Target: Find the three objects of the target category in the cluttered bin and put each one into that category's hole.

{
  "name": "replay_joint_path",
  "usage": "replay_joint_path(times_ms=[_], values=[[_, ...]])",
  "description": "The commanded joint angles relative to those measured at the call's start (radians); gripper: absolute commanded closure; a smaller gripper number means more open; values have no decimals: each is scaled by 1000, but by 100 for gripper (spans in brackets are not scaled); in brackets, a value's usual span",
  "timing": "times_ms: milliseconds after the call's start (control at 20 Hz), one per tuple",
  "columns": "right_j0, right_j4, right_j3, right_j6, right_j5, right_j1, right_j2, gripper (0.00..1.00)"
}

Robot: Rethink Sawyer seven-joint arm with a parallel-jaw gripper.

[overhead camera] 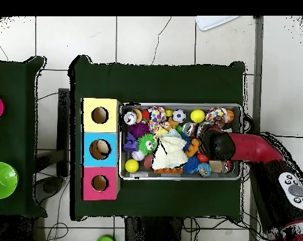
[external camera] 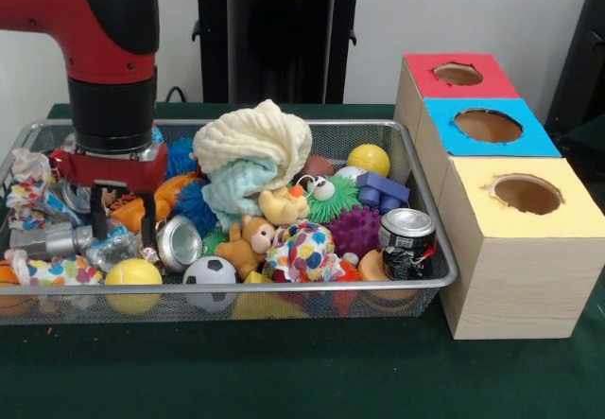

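Green worktop (external camera: pixel 284 381) in front; wire bin (external camera: pixel 444 275) heaped with toys, balls, cans. End effector (external camera: pixel 124 225) low over the end far from the boxes (external camera: pixel 515 258), spread wide, empty. Target category unclear; nearby silver can (external camera: pixel 179 242) probably light, slippery, easily dented. Best pinched across its sides.

One camera sits low and close across the desk (external camera: pixel 284 381), facing the bin (external camera: pixel 430 239) and the three-holed box (external camera: pixel 510 249) side-on. The other hangs high, looking straight down, taking in floor too. Both share the bin, box and end effector (external camera: pixel 123 235).
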Motion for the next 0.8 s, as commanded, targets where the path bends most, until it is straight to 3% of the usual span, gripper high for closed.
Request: replay_joint_path(times_ms=[50, 450, 800], values=[[-37, 30, -47, -42, 79, 72, 23, 0], [-23, 25, -59, -56, 88, 71, 4, 0], [16, 25, -1, -20, 101, 4, -32, 0]])
